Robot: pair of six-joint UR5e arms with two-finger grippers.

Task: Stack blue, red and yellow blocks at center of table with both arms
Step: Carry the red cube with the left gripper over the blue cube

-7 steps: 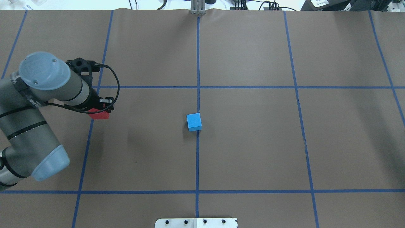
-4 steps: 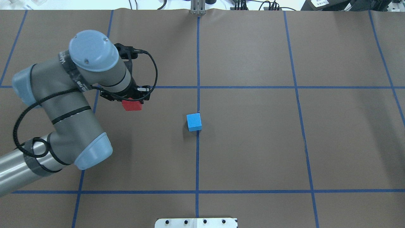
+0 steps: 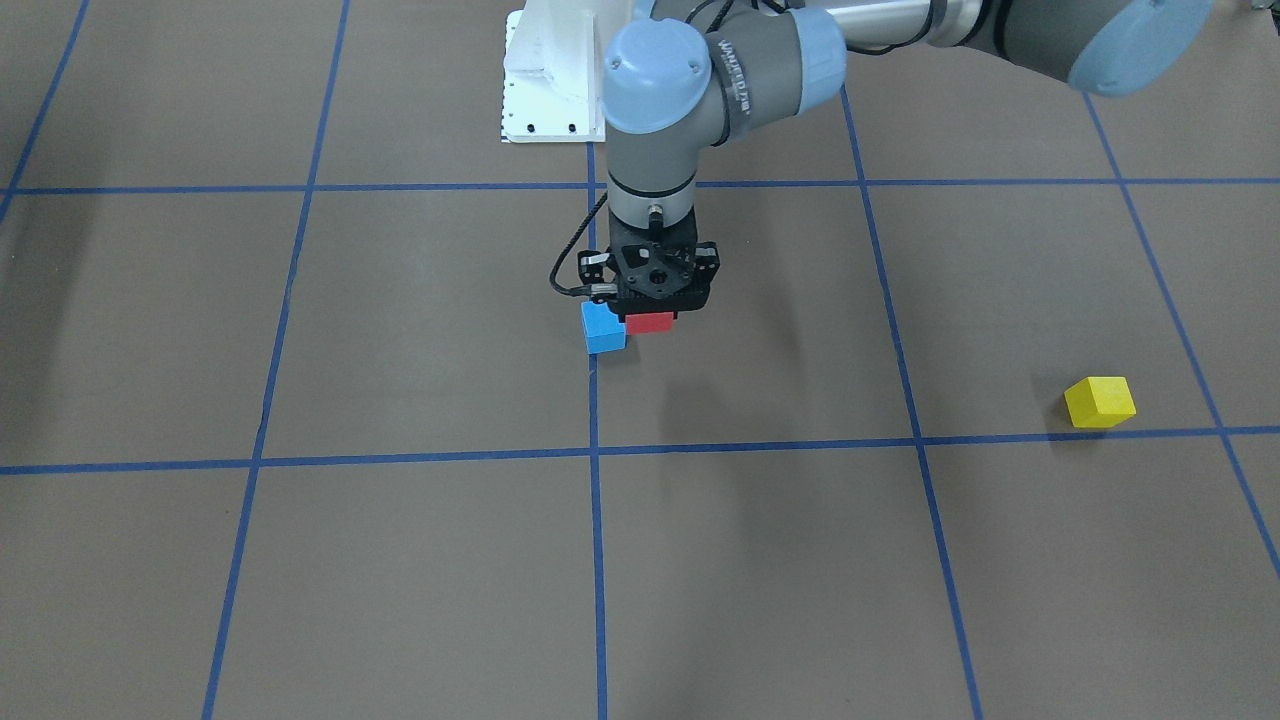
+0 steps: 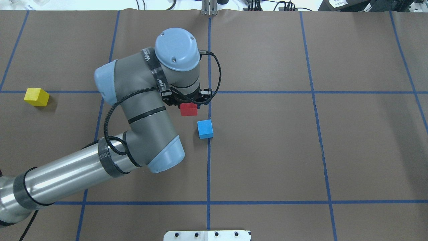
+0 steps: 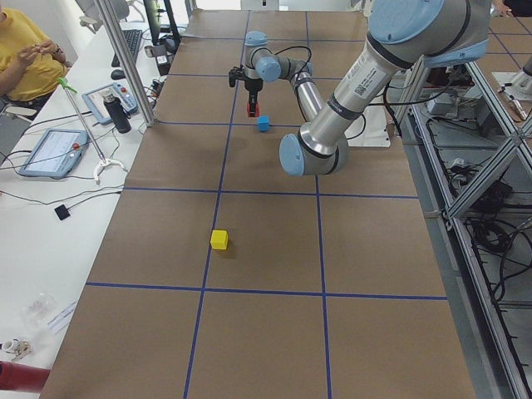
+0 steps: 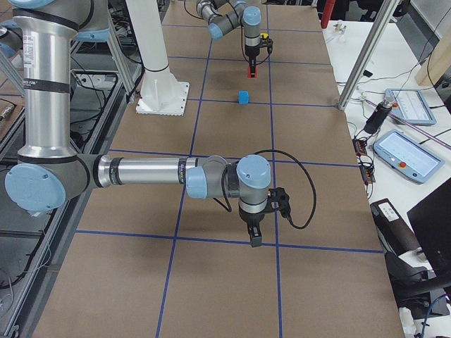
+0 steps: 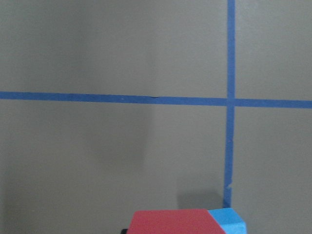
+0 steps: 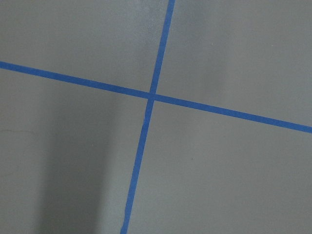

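Note:
My left gripper is shut on the red block and holds it above the table. It hangs just beyond and to the left of the blue block, which sits on the centre tape line. The left wrist view shows the red block at the bottom edge with the blue block beside it. The yellow block lies alone at the far left, also seen in the front view. My right gripper shows only in the exterior right view, pointing down over bare table; I cannot tell if it is open or shut.
Brown paper with a blue tape grid covers the table. The white robot base plate sits at the near edge. Operators' tablets and cables lie beyond the table's far side.
My left arm has swung right across the table with the red block, from the far left to beside the blue block. The yellow block is now uncovered. The blue block has not moved.

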